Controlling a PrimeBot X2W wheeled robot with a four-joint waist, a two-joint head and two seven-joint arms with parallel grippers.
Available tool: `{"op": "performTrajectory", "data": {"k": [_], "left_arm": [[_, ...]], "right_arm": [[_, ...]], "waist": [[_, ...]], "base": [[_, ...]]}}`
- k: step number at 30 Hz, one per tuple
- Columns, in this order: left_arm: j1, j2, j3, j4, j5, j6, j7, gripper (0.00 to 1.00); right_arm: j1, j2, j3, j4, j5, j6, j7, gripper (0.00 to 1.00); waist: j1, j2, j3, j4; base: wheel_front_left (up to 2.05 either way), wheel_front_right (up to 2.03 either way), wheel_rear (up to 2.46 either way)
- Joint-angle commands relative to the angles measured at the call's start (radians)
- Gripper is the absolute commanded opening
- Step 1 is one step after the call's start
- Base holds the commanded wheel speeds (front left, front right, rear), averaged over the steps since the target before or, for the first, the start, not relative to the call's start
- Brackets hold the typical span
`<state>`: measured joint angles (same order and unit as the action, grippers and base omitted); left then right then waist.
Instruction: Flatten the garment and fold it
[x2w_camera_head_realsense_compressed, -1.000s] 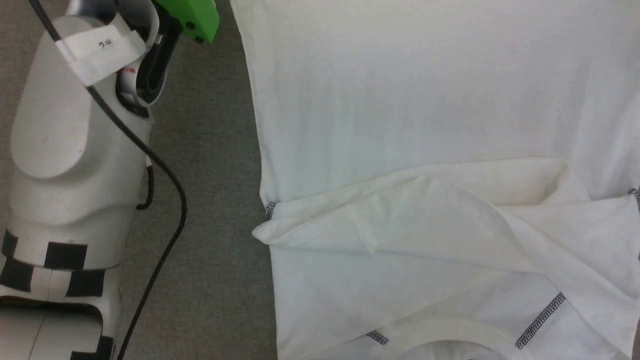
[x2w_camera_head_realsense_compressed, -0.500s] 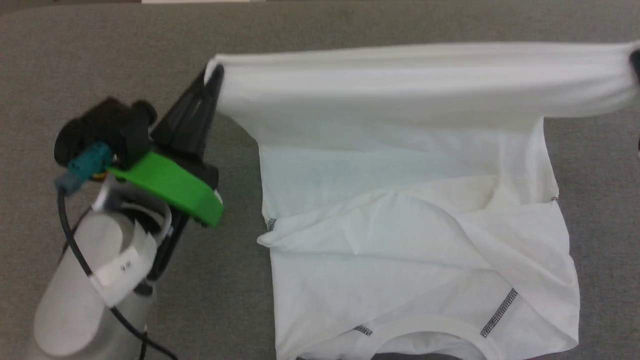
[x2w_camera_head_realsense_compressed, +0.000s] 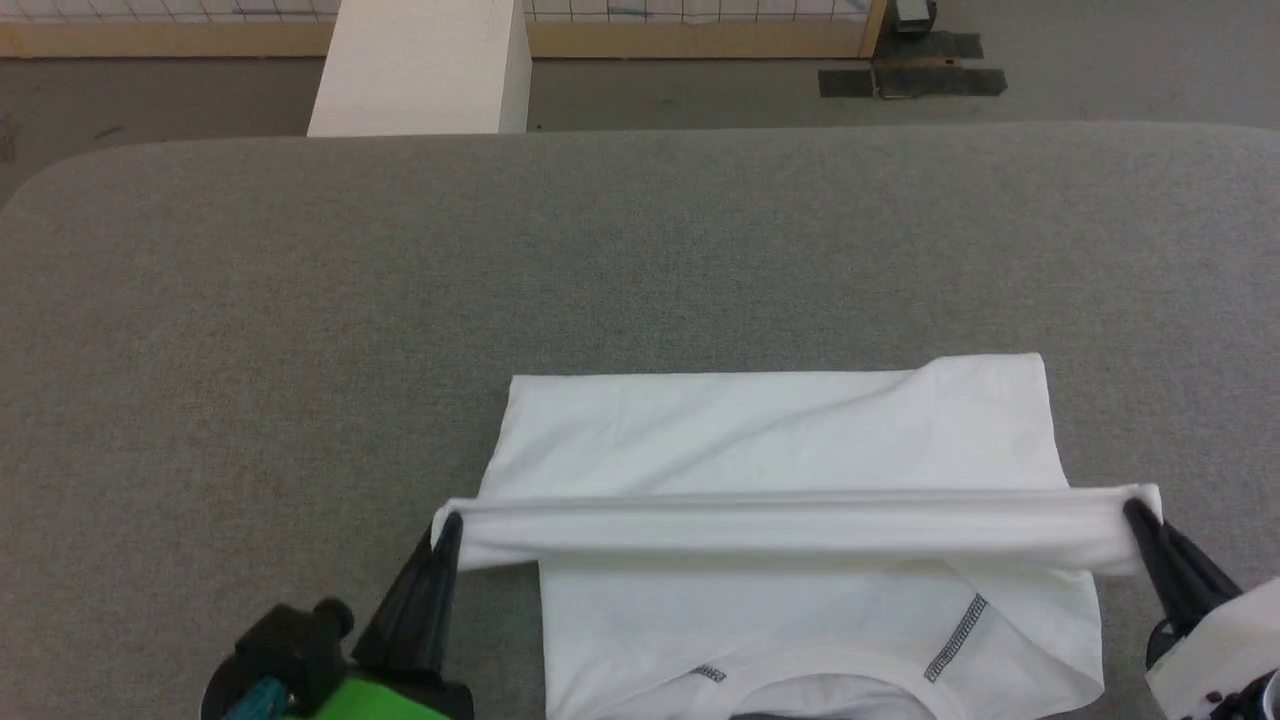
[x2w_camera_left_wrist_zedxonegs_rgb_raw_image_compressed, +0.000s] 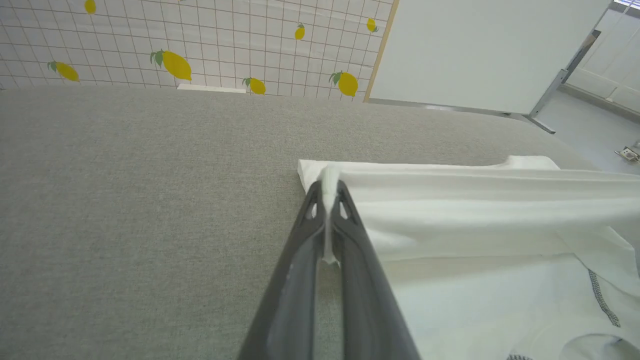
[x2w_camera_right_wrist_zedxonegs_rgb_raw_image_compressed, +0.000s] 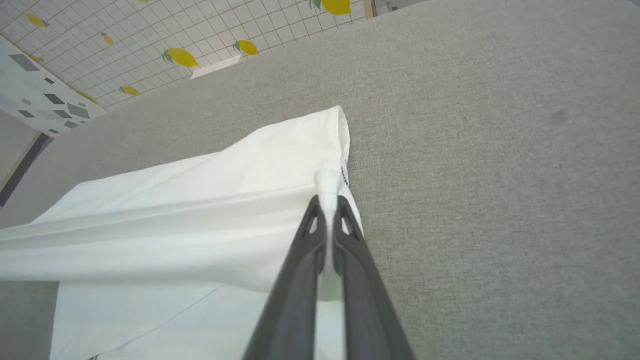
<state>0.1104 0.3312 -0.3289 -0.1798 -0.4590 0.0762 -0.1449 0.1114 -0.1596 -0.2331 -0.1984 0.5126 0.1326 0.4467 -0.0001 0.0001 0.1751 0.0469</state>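
The garment (x2w_camera_head_realsense_compressed: 780, 430) is thin, matt white cloth with grey stitching. The table (x2w_camera_head_realsense_compressed: 640, 250) is covered in rough grey fabric. At lower left, the left gripper (x2w_camera_head_realsense_compressed: 448, 524) looks like matt black plastic.

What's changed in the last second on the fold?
The left gripper and right gripper carried the pinched edge of the garment toward the collar, doubling it over; the head camera also tilted up. Unchanged: both stay shut on it, collar end flat on the table.

Head view: shirt (x2w_camera_head_realsense_compressed: 780, 440) collar (x2w_camera_head_realsense_compressed: 830, 662) was cut by bottom edge; raised taut band (x2w_camera_head_realsense_compressed: 800, 525) hid strip of shirt beneath. Bodies of left gripper (x2w_camera_head_realsense_compressed: 447, 525) and right gripper (x2w_camera_head_realsense_compressed: 1137, 512) were cut off at bottom edge. Far end of box (x2w_camera_head_realsense_compressed: 420, 70) was cropped by top edge.
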Motion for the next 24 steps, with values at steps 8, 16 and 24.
{"op": "performTrajectory", "data": {"k": [8, 16, 24], "left_arm": [[0.155, 0.02, -0.092, 0.081, 0.037, -0.021, -0.008, 0.0], [0.143, 0.039, -0.161, 0.223, 0.083, -0.056, 0.011, 0.27], [0.164, -0.011, -0.045, 0.174, -0.053, -0.047, -0.08, 1.0]], "right_arm": [[0.171, 0.057, -0.028, 0.002, -0.016, -0.002, -0.052, 0.0], [0.23, 0.042, 0.008, 0.082, -0.052, -0.002, -0.094, 1.0], [0.226, 0.022, -0.019, 0.02, 0.024, -0.002, -0.069, 1.0]], "waist": [[0.0001, -0.0001, -0.052, -0.022], [0.0001, -0.0001, -0.081, -0.023], [0.0001, -0.0001, -0.089, -0.017]], "base": [[0.0, 0.0, 0.0], [0.0, 0.0, 0.0], [0.0, 0.0, 0.0]]}}
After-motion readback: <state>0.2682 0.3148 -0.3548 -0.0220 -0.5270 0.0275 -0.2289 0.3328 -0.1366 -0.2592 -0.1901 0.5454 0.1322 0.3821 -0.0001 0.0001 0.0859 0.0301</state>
